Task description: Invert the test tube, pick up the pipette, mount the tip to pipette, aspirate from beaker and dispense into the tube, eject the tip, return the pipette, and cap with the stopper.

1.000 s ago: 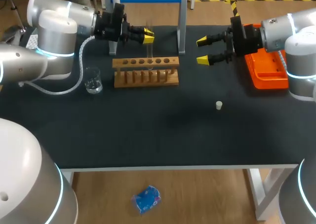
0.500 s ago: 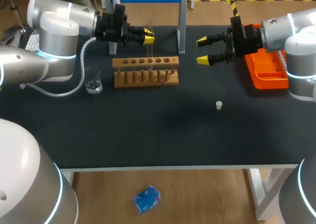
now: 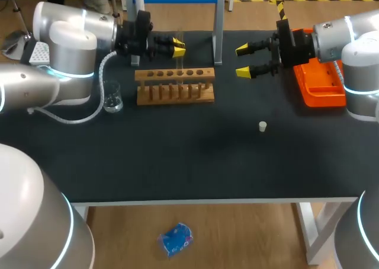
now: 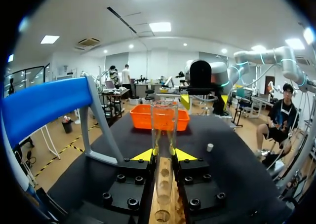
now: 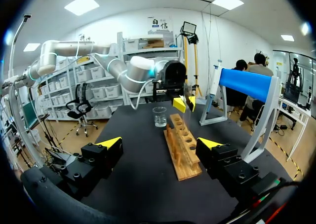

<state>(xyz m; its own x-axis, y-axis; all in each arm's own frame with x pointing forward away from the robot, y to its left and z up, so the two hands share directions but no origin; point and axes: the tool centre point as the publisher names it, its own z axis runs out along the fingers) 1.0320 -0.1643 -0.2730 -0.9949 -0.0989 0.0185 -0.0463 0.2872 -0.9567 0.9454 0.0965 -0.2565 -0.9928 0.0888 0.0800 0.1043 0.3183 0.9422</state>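
Head view gives me the layout: on the dark table a wooden rack sits toward the far side, its row of holes running left to right. A clear beaker stands just off its left end. A blue-topped stand plants its two legs behind the rack, one near each end. The right-hand leg rises between my two grippers, and the left-hand one stands close beside my left arm's wrist. A small white stopper lies alone on the cloth, well apart from the rack on my right. An orange tray rests at the far right, partly under my right arm. My right gripper hangs above the table between the rack and the tray, fingers spread wide with nothing between them, pointing toward the rack. My left gripper comes in over the rack from the left, above one of the middle holes. In the left wrist view the test tube stands between its yellow tips. Both tips touch the glass from opposite sides, so the fingers are narrowed onto the tube. The tube is upright, its long axis vertical, with its open rim at the top. Its lower end drops toward the line of holes directly beneath the fingers. I cannot tell whether the bottom is seated in a hole or just above one.
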